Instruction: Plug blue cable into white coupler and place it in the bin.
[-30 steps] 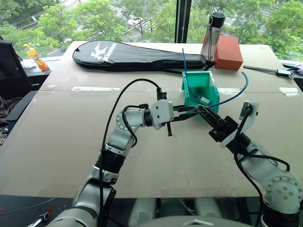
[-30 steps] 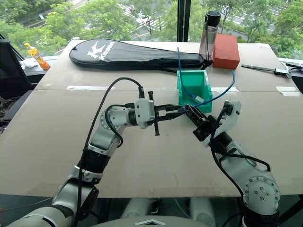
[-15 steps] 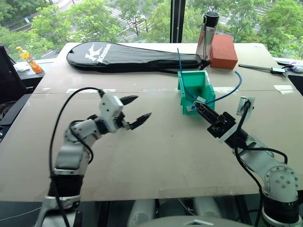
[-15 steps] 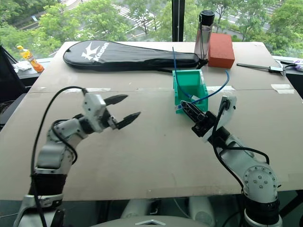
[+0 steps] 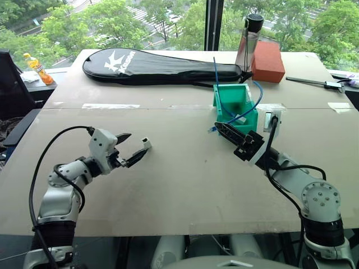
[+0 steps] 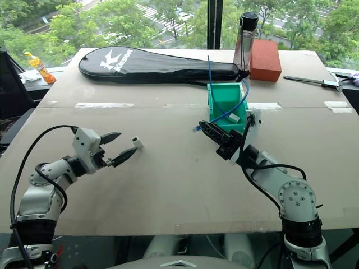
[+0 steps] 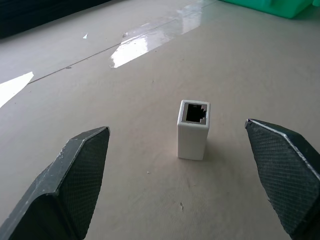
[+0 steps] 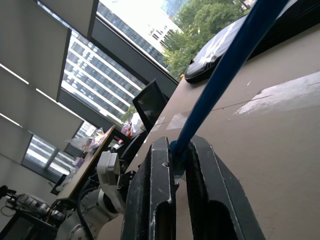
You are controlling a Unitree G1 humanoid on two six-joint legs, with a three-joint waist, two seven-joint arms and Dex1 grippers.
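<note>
Blue cable (image 5: 242,112) plug sticking out of shut right claw (image 5: 219,126).

My left tool (image 5: 133,149) hangs low over the tabletop's left half, its fingers spread wide; my right tool (image 5: 222,129) sits mid-tabletop, clamped shut, elbow bent toward the near edge.

The 2 head views look down over the table (image 5: 185,185). Each wrist view looks closely along its own fingers; all 4 share that tabletop.
</note>
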